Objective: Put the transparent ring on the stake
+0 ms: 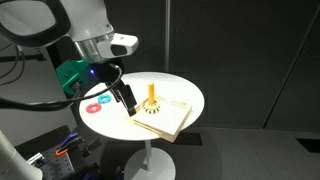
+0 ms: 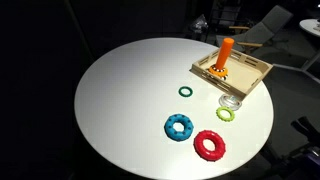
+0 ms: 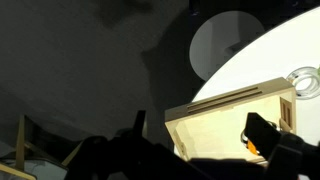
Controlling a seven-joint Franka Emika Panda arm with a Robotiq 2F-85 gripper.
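Note:
The transparent ring (image 2: 230, 101) lies flat on the white table just in front of the wooden board (image 2: 250, 70); it also shows at the right edge of the wrist view (image 3: 303, 80). The orange stake (image 2: 225, 55) stands upright on the board and shows in an exterior view (image 1: 152, 95). My gripper (image 1: 126, 98) hangs above the table beside the board, on the side of the stake. In the wrist view my gripper (image 3: 200, 135) is open and empty over the board (image 3: 225, 105), with a bit of orange next to one finger.
A red ring (image 2: 209, 146), a blue ring (image 2: 179, 127), a yellow-green ring (image 2: 227, 114) and a small dark green ring (image 2: 185, 91) lie on the round white table (image 2: 120, 90). The red ring (image 1: 97, 103) lies near the blue ring. Dark surroundings, chair behind.

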